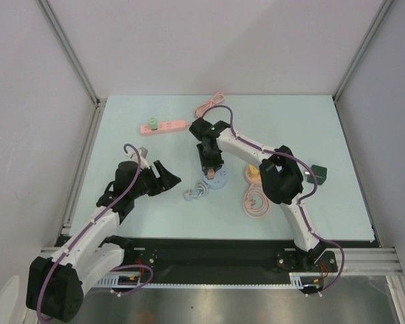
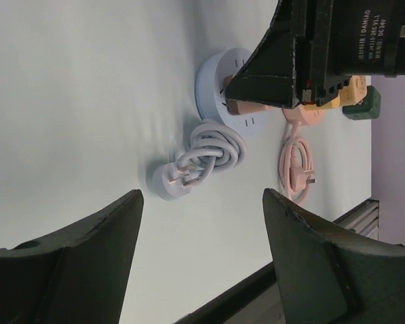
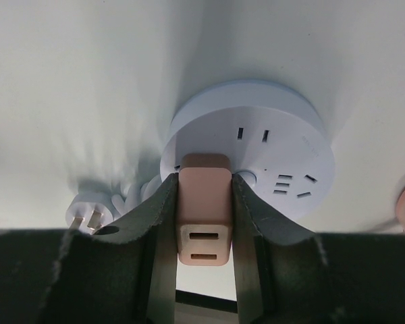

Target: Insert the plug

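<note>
My right gripper (image 3: 204,179) is shut on a pink plug (image 3: 204,216), a small block with two slots in its near end. The plug's far end stands against the top face of a round pale-blue socket (image 3: 283,155), near its left rim; its prongs are hidden. From above, the right gripper (image 1: 211,169) hangs straight over that socket (image 1: 219,182). My left gripper (image 1: 169,179) is open and holds nothing, hovering left of the socket. In the left wrist view, the pink plug (image 2: 239,106) shows under the right gripper's dark fingers (image 2: 277,67).
The socket's white coiled cord and plug (image 1: 196,192) lie just left of it. A pink power strip (image 1: 163,126) lies at the back. A pink coiled cord (image 1: 255,202) and a dark green block (image 1: 318,173) sit to the right.
</note>
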{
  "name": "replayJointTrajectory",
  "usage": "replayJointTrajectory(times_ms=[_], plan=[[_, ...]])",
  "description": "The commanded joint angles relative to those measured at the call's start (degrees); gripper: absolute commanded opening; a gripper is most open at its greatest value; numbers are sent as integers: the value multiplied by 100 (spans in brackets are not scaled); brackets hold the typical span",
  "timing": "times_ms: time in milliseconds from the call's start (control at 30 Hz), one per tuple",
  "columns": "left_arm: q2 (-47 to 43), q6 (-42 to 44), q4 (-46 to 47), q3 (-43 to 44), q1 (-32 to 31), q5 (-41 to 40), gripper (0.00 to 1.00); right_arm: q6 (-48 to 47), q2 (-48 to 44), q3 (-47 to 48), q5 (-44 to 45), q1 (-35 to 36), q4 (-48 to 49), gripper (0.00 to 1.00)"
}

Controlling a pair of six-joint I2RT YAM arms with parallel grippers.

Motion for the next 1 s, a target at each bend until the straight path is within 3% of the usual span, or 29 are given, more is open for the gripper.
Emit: replayJointTrajectory(times_ms=[0, 133, 233, 367, 533, 600, 767, 900, 967], plan=[[-71, 267, -92, 434, 61, 0, 77, -4, 269, 105, 121, -68, 395, 19], [-89, 434, -390, 645, 61, -158, 80, -109, 110, 957, -46, -244, 237, 44], [-10, 618, -557, 829, 61, -176, 83, -180, -83, 1380, -186, -410, 210, 56], [262, 882, -769, 1241, 61, -211, 85, -241, -452, 1311, -485, -665, 166, 61], [771, 1303, -699, 1690, 34, -456, 84, -609, -1155, 330, -670, -1025, 629, 63], [1412, 1418, -690, 2103, -9, -597, 83, -960, -1427, 72, -540, -1140, 799, 66], [2766, 2059, -672, 3305, -527, -1728, 83, -1050, -2051, -743, -547, -1693, 1106, 80], [4055, 2499, -812, 4448, -975, -1767, 82, -857, -2904, -1755, -617, -2080, 1668, 97], [4427, 2719, -883, 5062, -1099, -1749, 83, -743, -3431, -2142, -704, -2282, 2072, 100]])
